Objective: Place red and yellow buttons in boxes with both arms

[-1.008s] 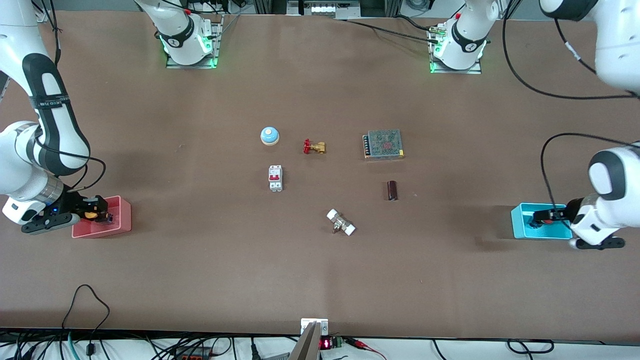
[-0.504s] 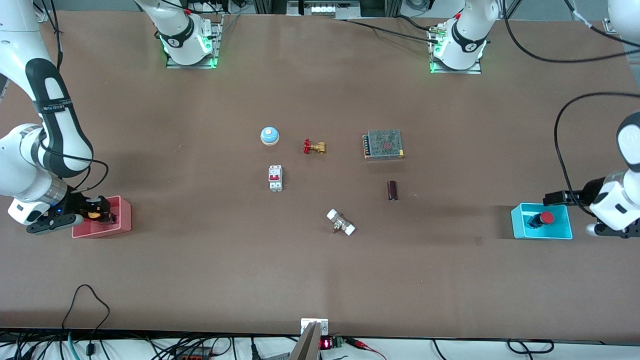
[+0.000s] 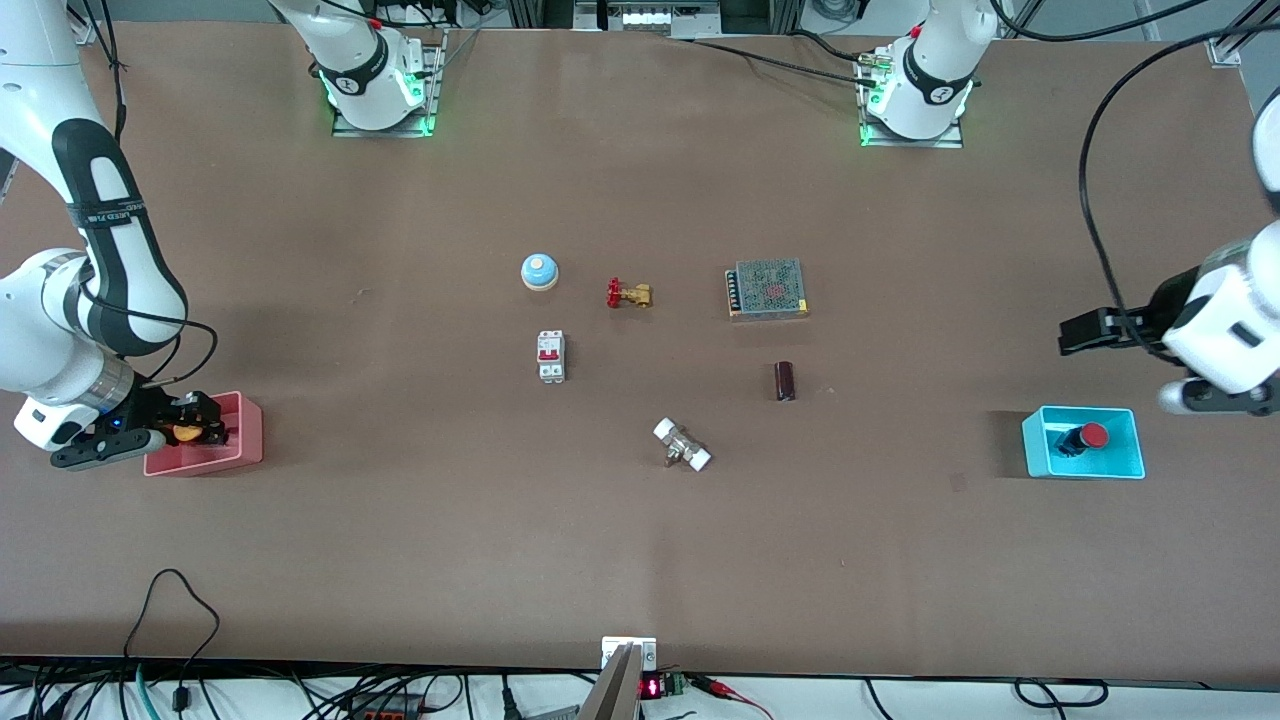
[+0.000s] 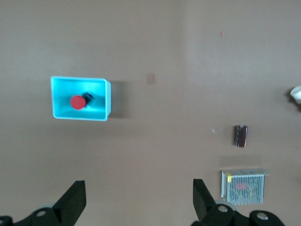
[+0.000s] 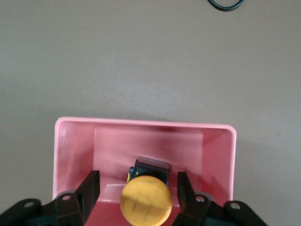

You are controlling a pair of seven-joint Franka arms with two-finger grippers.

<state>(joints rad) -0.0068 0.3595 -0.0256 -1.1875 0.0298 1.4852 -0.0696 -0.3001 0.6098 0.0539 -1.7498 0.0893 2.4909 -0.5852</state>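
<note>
The red button point(image 3: 1085, 437) is seen lying in the cyan box point(image 3: 1130, 462). The left gripper point(image 3: 1072, 333) is raised above the worktop point(image 3: 640, 540) near that box, fingers wide apart and empty. The right gripper point(image 3: 205, 421) is lowered into the pink box point(image 3: 240, 452), fingers spread either side of the yellow button point(image 5: 146, 199), contact not discernible.

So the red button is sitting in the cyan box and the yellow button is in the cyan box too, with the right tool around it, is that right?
Not quite. The red button does sit in the cyan box, but the yellow button is in the pink box, not the cyan one. The right wrist view shows it between the open fingers of the right tool. The left tool hangs open above the table.
</note>
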